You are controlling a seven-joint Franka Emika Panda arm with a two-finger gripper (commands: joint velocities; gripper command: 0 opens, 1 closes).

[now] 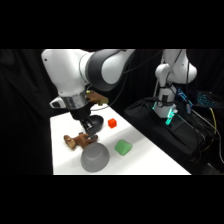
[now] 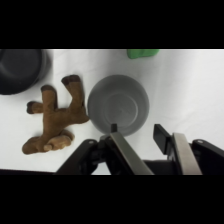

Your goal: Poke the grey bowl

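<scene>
The grey bowl (image 1: 95,157) stands upside down near the table's front edge, a smooth dome. From the wrist view the grey bowl (image 2: 118,105) shows its round base ring, just beyond my fingertips. My gripper (image 1: 91,135) hangs low above the table, behind the bowl and over a brown plush toy (image 1: 75,142). In the wrist view my gripper (image 2: 136,132) is open, nothing held between its fingers, its left fingertip close to the bowl's near rim.
The brown plush toy (image 2: 55,117) lies left of the bowl. A black bowl (image 1: 96,122) sits behind the gripper, a red block (image 1: 112,123) beside it, a green block (image 1: 123,147) right of the grey bowl. Dark gear and cables lie off the table's right edge.
</scene>
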